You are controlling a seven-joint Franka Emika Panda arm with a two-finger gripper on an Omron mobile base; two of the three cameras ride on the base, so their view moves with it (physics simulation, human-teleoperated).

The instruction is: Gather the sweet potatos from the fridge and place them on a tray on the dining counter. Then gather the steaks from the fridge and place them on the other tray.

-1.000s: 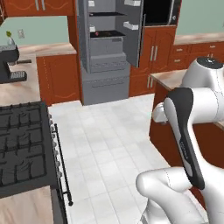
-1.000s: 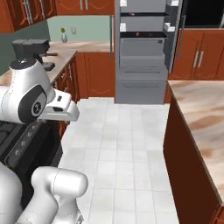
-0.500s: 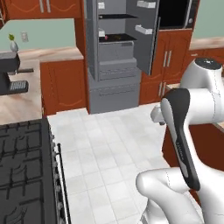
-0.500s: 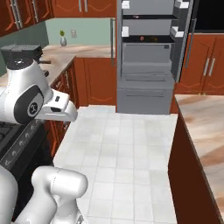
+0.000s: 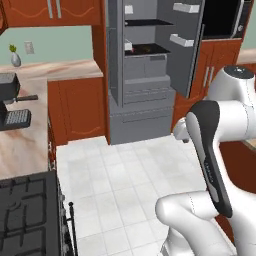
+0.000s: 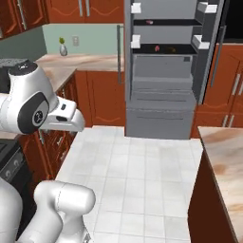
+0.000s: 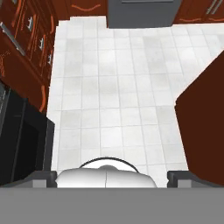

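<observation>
The fridge (image 5: 145,75) (image 6: 166,71) stands ahead with both upper doors swung open and its shelves showing. A small pink piece (image 6: 149,22) lies on the top shelf. On the shelf below are a dark red piece (image 6: 156,48) and a small orange-red lump (image 6: 173,49), too small to name surely. My gripper (image 7: 111,177) is open, its fingertips (image 7: 43,177) wide apart and pointing down at bare floor tiles, holding nothing. The dining counter (image 6: 223,152) edges in at the right, its red-brown base (image 7: 205,113) beside the hand. Both trays are out of view.
A black stove (image 5: 25,215) (image 7: 17,140) sits at the left, next to a wall counter with a coffee machine (image 5: 12,100) and a small vase (image 6: 63,47). White tiled floor (image 6: 142,166) runs between the stove side, the island and the fridge.
The whole picture has shifted, so the base has moved: the fridge now looks nearer and larger. The arm keeps its pose and the gripper stays open.
</observation>
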